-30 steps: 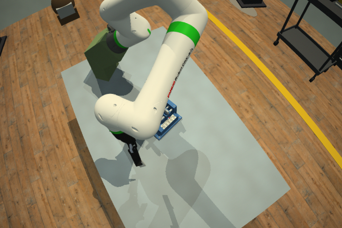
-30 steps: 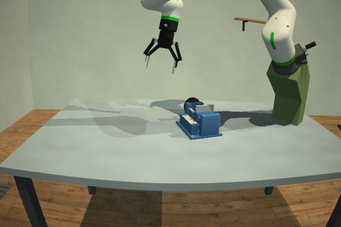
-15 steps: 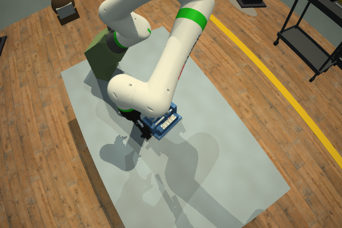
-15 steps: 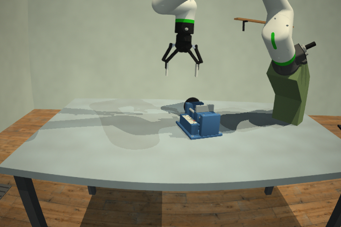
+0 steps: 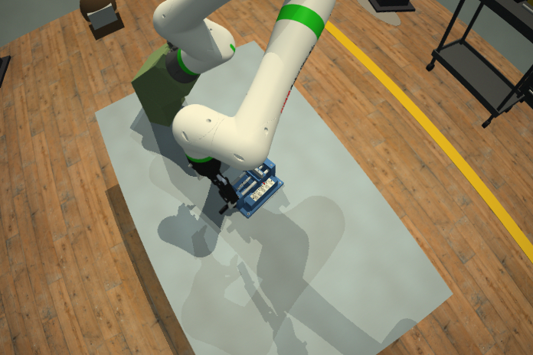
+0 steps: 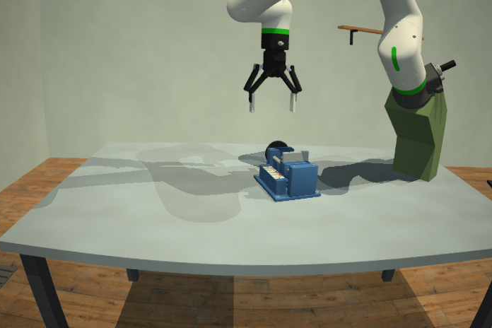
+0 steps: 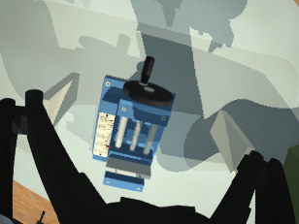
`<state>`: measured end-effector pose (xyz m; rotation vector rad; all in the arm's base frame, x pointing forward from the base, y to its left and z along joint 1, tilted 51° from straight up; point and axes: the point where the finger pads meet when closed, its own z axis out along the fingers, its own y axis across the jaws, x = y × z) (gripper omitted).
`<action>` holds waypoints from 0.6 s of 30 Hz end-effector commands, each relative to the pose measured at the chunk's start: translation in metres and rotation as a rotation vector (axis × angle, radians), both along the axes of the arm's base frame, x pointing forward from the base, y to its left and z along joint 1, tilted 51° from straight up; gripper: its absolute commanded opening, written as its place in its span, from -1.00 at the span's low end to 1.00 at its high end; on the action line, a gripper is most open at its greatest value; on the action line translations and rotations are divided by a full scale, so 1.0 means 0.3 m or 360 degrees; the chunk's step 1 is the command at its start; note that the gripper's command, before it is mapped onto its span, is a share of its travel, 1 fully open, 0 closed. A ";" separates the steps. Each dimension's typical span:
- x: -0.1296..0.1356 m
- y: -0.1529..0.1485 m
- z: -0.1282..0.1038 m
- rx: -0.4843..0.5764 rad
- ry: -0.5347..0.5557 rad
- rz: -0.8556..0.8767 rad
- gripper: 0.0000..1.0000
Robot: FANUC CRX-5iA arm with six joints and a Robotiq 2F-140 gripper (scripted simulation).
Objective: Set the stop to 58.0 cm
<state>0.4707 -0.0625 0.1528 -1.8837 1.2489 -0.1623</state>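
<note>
A blue stop fixture stands on the grey table near its middle. It has a white scale strip along one side, grey guide rods and a black handwheel with a crank handle at one end. The fixture also shows in the top view, partly under the arm. My gripper hangs high above the handwheel end of the fixture, fingers pointing down. It is open and empty. In the wrist view the fixture lies between the two spread fingers, far below.
The robot's green base stands on the table's far right part. A black shelf cart stands on the wooden floor off the table. A yellow line runs across the floor.
</note>
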 end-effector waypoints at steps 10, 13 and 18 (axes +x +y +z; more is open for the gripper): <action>0.005 0.145 0.136 -0.0001 0.0000 -0.0001 -0.33; 0.008 0.214 0.202 -0.0001 0.0000 -0.0001 -0.33; 0.010 0.272 0.255 -0.0001 0.0000 -0.0001 -0.33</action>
